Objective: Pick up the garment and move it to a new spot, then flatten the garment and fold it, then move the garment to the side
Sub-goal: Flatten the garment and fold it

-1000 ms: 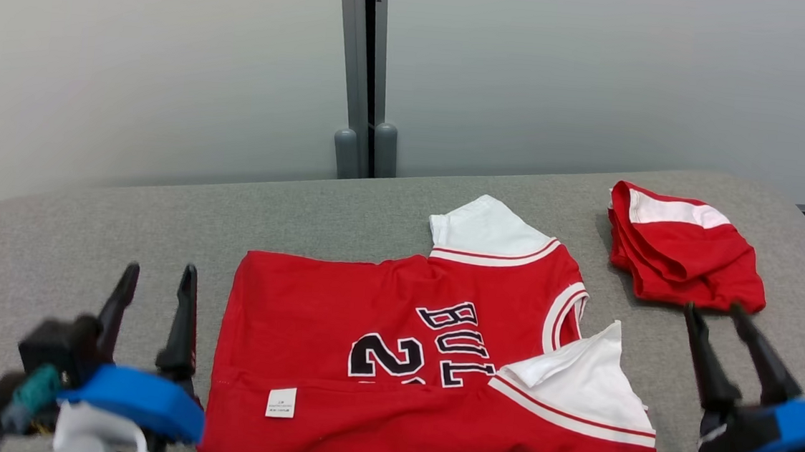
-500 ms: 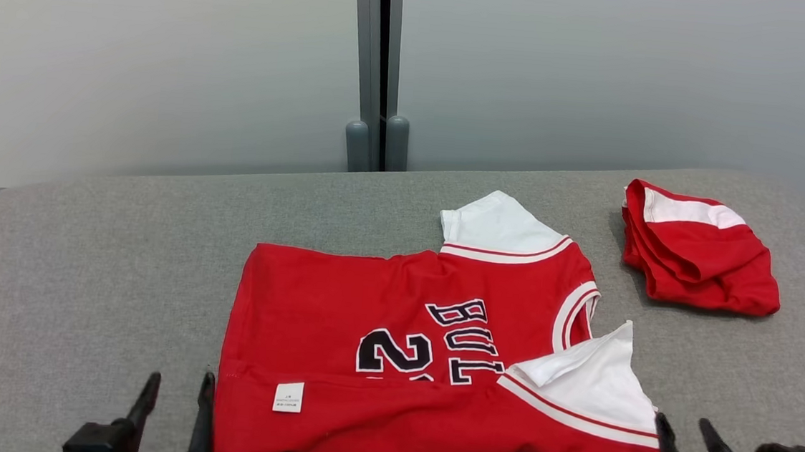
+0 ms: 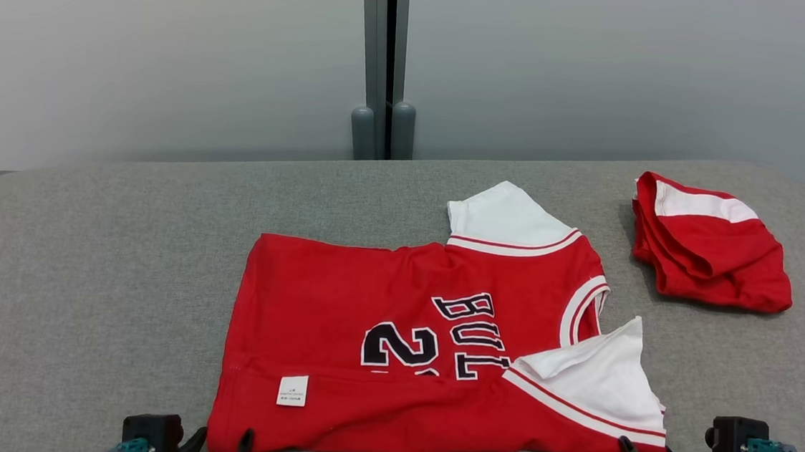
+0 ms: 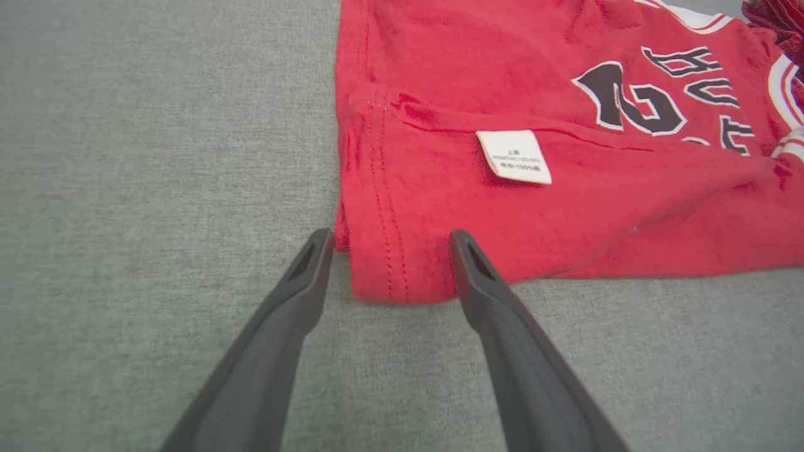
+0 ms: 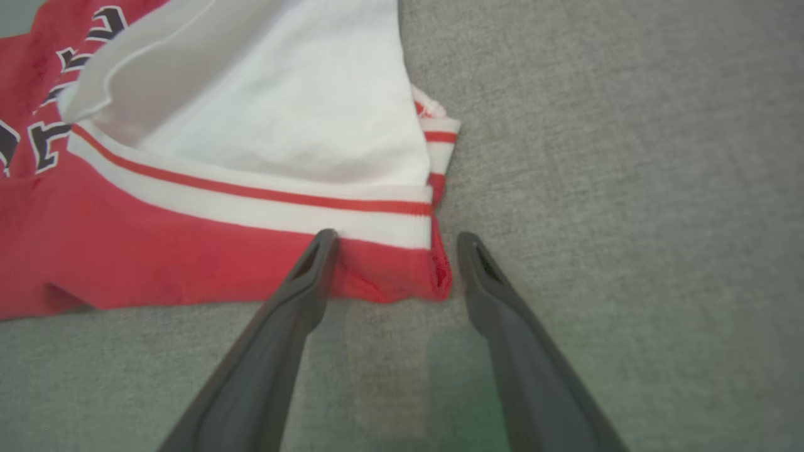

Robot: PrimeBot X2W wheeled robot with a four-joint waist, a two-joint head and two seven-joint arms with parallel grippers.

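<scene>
Your table (image 3: 97, 267) is covered in grey woven cloth with rounded far corners. It backs onto a pale grey wall (image 3: 136, 54) split by a dark upright post (image 3: 385, 59), which has two small grey caps (image 3: 363, 133) at its foot.

The red shirt (image 3: 408, 341) lies near the middle of the table, toward your edge. Its near side is folded over so that a white label (image 4: 514, 156) shows. One white sleeve (image 3: 503, 219) points toward the wall, and the other is turned back over the chest. A second red and white bundle (image 3: 713, 254) sits well apart at the far right.

Your left claw (image 4: 389, 235) stands wide open, its fingers either side of the shirt's near left corner, gripping nothing. Your right claw (image 5: 397, 237) is likewise spread wide, straddling the near right corner by the striped sleeve seam.
</scene>
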